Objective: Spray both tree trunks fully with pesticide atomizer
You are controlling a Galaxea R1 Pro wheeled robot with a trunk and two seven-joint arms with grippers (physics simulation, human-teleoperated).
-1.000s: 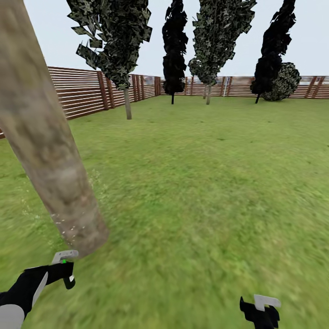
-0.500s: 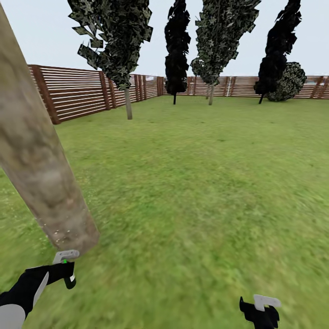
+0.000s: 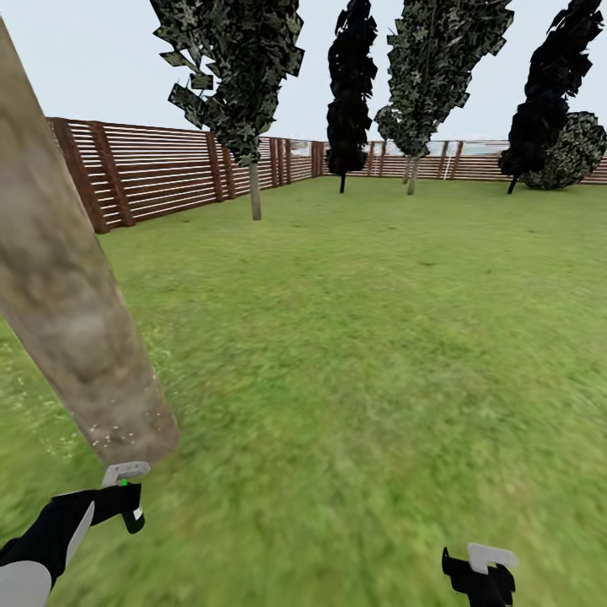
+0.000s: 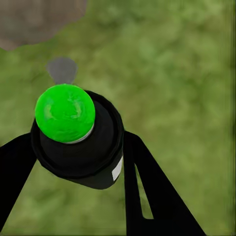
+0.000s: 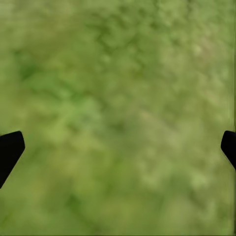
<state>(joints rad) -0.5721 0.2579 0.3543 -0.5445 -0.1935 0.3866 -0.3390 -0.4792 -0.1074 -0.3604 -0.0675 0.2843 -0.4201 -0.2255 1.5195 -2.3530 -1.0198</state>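
A thick, leaning, mottled grey-tan tree trunk (image 3: 72,295) rises at the left of the head view, with pale specks on its base and on the grass beside it. Just in front of that base, my left gripper (image 3: 118,504) is shut on the pesticide atomizer (image 3: 128,493), a black bottle with a green cap and a light grey nozzle. The left wrist view looks down on the atomizer (image 4: 78,142) between the black fingers (image 4: 147,187), with the trunk (image 4: 34,19) close beyond it. My right gripper (image 3: 480,575) hangs low over the grass, open and holding nothing (image 5: 118,147).
Green lawn (image 3: 379,337) stretches ahead to a brown slatted fence (image 3: 160,173). Near the fence stand leafy trees with slim pale trunks (image 3: 255,192) (image 3: 412,175), dark narrow trees (image 3: 350,93) (image 3: 548,101) and a round bush (image 3: 577,152).
The whole picture has shifted: far trees and fence now sit further right, so the camera has turned. Both grippers keep their places in the picture, the left still holding the atomizer.
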